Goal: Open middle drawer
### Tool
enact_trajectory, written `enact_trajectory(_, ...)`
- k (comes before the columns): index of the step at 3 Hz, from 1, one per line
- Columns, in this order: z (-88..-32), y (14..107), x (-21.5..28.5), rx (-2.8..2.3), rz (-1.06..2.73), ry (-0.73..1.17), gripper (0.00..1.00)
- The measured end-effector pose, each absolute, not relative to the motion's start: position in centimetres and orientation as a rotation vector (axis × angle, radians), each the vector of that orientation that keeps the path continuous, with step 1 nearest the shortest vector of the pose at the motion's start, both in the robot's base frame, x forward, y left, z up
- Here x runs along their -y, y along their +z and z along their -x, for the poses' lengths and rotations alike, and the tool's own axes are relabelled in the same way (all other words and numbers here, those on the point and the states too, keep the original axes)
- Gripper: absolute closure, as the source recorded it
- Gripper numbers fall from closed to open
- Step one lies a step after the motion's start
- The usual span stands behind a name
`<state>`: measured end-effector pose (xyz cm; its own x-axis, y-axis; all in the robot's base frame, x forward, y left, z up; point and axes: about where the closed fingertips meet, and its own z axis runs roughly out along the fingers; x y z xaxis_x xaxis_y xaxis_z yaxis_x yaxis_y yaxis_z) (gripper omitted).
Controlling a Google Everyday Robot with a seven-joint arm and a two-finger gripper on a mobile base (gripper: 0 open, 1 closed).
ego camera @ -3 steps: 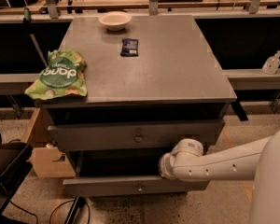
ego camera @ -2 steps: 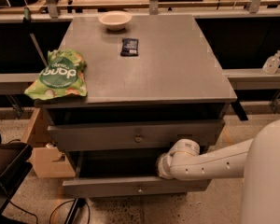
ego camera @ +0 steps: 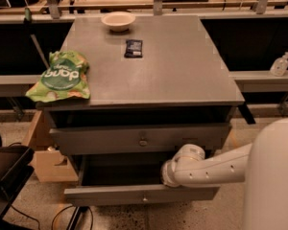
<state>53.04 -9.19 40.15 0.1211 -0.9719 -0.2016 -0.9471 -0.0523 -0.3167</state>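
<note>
A grey cabinet (ego camera: pixel 182 75) shows two flat grey drawer fronts, each with a small round centre knob. The upper drawer (ego camera: pixel 105 139) is slightly out. The middle drawer (ego camera: pixel 110 194) below it is pulled out further, with its long shallow tray lying dark behind the front. My white arm (ego camera: pixel 211 169) reaches in from the right, over the right part of that tray. My gripper (ego camera: pixel 161 175) is at the arm's left end, in the shadow just behind the middle drawer's front and right of its knob (ego camera: pixel 144 199). The third drawer is hidden.
On the cabinet top lie a green snack bag (ego camera: pixel 62 78), a white bowl (ego camera: pixel 118 20) and a small dark packet (ego camera: pixel 133 48). A cardboard box (ego camera: pixel 48 164) and a black bin (ego camera: pixel 5 171) stand at the left. A clear bottle (ego camera: pixel 280 64) sits on the right ledge.
The middle drawer front has come a little further out toward the camera. My arm's end has stayed with it, and the arm's bulk at the right looms larger.
</note>
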Motion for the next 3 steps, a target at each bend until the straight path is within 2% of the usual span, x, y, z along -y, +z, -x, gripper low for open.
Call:
enact_trajectory(1,-53.1,40.3,9.2,-1.862,2.038,-0.093,1.00)
enact_trajectory(3,-48.8,39.2,8.3,-1.831,2.142,0.027,1.00)
